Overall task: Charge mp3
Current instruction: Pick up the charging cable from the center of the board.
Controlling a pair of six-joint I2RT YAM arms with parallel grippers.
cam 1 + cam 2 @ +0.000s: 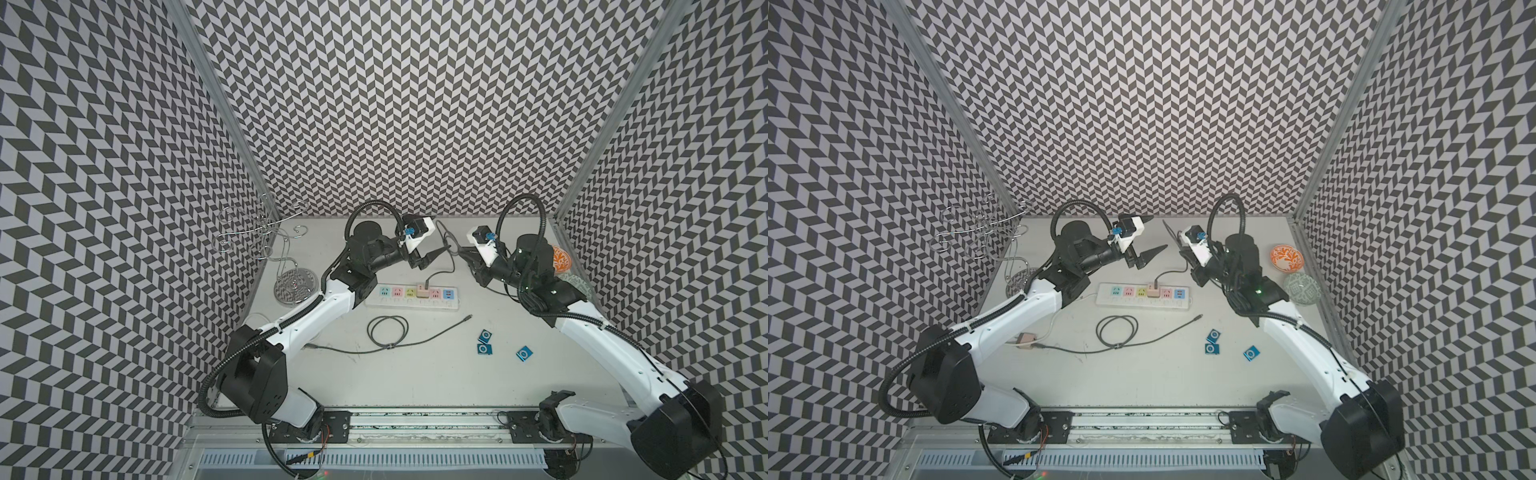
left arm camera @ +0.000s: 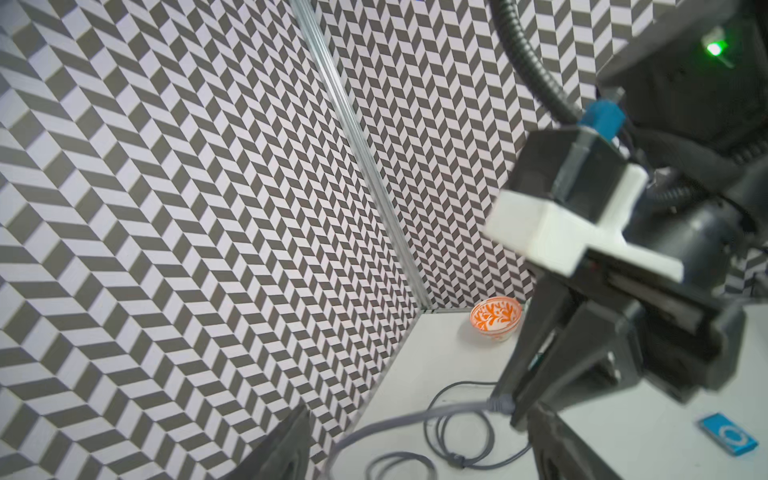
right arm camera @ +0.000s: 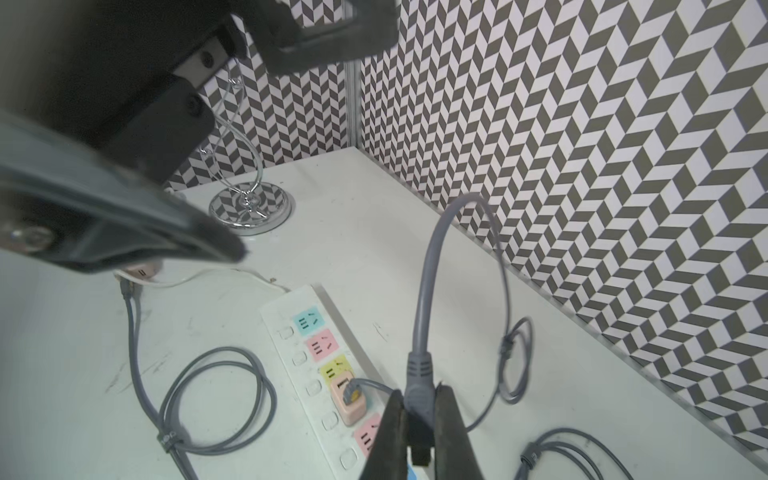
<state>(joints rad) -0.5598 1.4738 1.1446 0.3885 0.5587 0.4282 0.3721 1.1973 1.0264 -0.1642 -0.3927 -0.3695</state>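
stand [image 1: 296, 288]: shiny metal | power strip [image 1: 415, 304]: smooth plastic | cable [image 3: 420, 307]: matt rubbery

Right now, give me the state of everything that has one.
Left claw, open.
Right claw, shut on the cable plug.
Cable, far end in the charger.
Charger, plugged into the strip.
Spare cable, coiled, loose.
Three players, flat, none connected.
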